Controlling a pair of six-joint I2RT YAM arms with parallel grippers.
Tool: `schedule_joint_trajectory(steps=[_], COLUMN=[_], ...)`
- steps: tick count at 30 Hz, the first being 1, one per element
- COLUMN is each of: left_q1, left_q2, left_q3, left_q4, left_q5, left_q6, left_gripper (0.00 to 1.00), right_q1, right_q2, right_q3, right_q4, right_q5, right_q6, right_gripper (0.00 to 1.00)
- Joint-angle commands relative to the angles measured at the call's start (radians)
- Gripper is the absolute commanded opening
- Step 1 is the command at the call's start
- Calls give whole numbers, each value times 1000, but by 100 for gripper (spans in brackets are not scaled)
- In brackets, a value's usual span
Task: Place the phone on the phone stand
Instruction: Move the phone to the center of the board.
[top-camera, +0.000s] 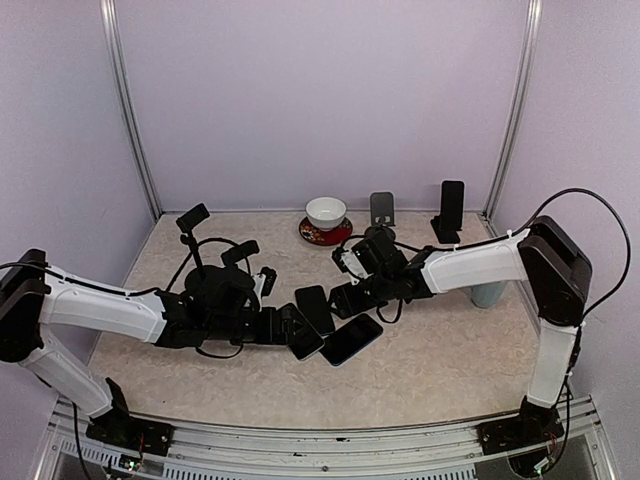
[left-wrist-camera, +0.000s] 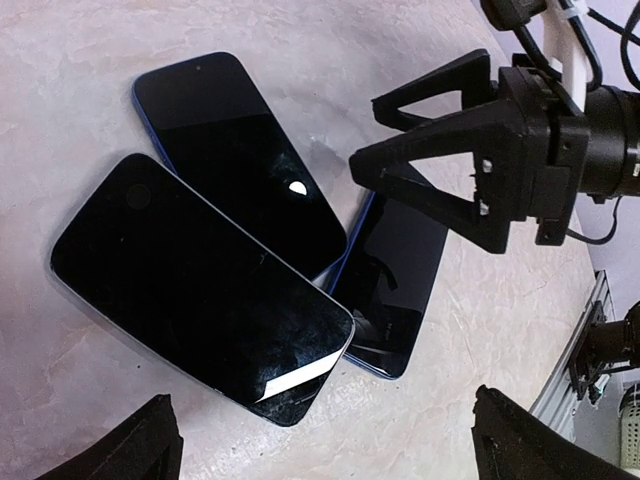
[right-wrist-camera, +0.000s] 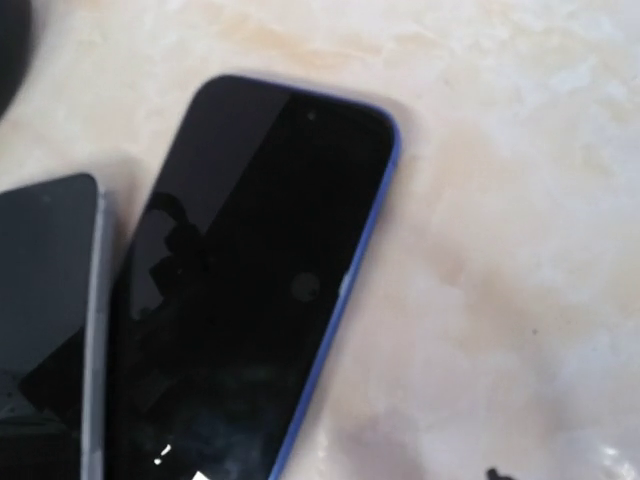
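Stand: the phone stand (top-camera: 381, 210) is standing bare near the back wall, with nothing leaning on it.
Phones: three are lying flat and screens up in a touching cluster well in front of the stand, towards the arm bases. They are a blue-edged phone (left-wrist-camera: 235, 160), a grey-edged phone (left-wrist-camera: 190, 300) overlapping its end, and a third phone (left-wrist-camera: 395, 285) beside them.
Right gripper (left-wrist-camera: 367, 135): it is hovering low over the third phone, well in front of the stand, with its jaws standing partly apart and nothing between them.
Left gripper (left-wrist-camera: 320, 440): it is hanging over the cluster's side farther from the stand, spread wide and gripping nothing.
Progress: I am judging the task barely begun, since no phone is leaving the table.
Remaining: one phone is waiting to be gripped, carried back to the stand and set leaning on it (which of the three is meant, I cannot tell).
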Motion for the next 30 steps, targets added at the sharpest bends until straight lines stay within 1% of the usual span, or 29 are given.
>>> schedule_joint_trajectory(steps=[1,10,15,17,20,24,30], left_q1=[-12,-8,-2,-5,-32,-91,-166], left_q2=[2,-43,-90,-106,-125,-140,-149], left_q3=[23,174,187,185,184,210,191], left_q4=[-34,-190,-203,-206,-208,-261,-286], left_q5=[-41,-219,-236,-221,-203,-256,-256], left_q6=[12,146,161,154,153,153,93], left_gripper=[99,99,99,99,99,99,99], right_q1=[1,0,1,0,-1,-3,-17], right_q2=[32,14,9,7,5,11,9], right_q3=[26,-10,-18,-18,-13,2,9], right_q4=[-8,3,8,8,7,1,-3], right_q5=[-23,-28,-28,-27,-25,-25,-20], right_q6=[2,2,4,4,0,-2,0], right_gripper=[69,69,70,70,70,70,70])
